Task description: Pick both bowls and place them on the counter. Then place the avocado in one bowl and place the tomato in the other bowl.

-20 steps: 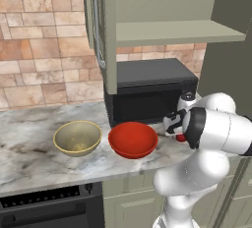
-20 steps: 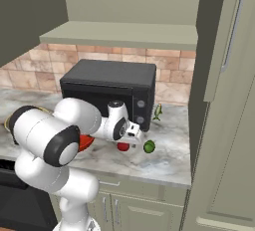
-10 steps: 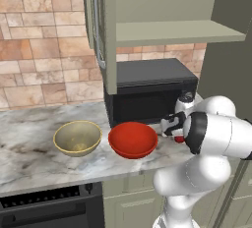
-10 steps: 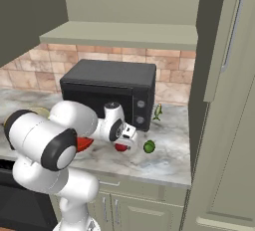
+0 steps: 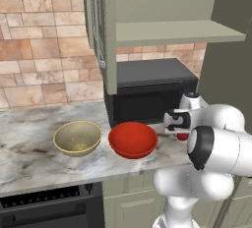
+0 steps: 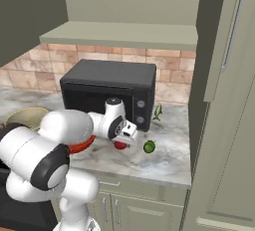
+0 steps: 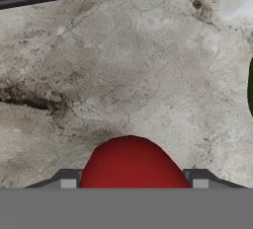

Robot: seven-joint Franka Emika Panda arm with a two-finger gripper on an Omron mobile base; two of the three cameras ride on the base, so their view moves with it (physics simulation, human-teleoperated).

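Nearest the camera on the hand, the tomato (image 7: 131, 163) sits between the two fingertips (image 7: 67, 179), one on each side of it. Whether the pads already press it cannot be told; the jaws stand partly apart around it, the tomato resting on the table (image 7: 123, 75).

Judgement: the step in hand is the grasp of the tomato. The hand (image 6: 125, 136) should close squarely across the ball's widest part, then lift straight up to avoid rolling it.

Just beside lies the avocado (image 6: 149, 147), apart from the tomato; it should not be nudged.

Farther left stand the red bowl (image 5: 133, 139) and the tan bowl (image 5: 78, 137), both on the table, before the microwave (image 5: 147, 92). The tan bowl is the tomato's destination.
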